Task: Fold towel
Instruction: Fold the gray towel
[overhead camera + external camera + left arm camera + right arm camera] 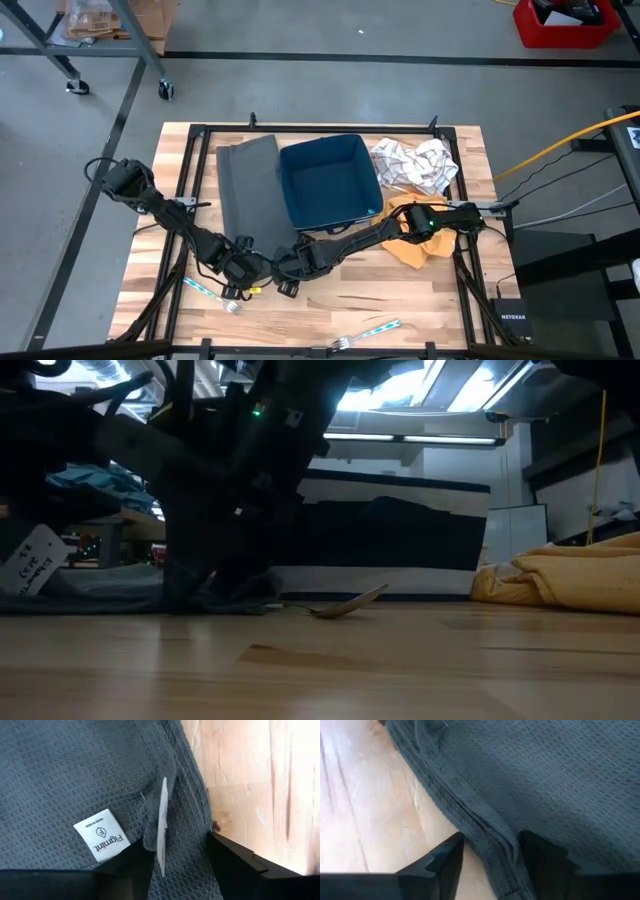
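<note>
A grey waffle towel [250,185] lies flat as a long strip from the table's far side toward its near side, left of a blue bin [330,180]. My left gripper [243,272] stands open at the towel's near end, pointing steeply down. Its fingers straddle the hemmed edge [187,840] beside two white labels [102,837]. My right gripper [288,272] is open just to the right, at the same end. The towel's thick hem [487,832] runs between its fingers [445,862]. My left gripper comes from above with one finger [132,867] over the cloth and the other [235,862] at the edge by the bare wood; whether they touch the towel I cannot tell. My right gripper stands the same way across the hem; touch cannot be told.
A white patterned cloth [415,165] lies at the far right and a yellow cloth [420,245] under the right arm. One fork [215,295] lies close to the left gripper, another [365,333] near the front edge. Bare wood spreads along the near side.
</note>
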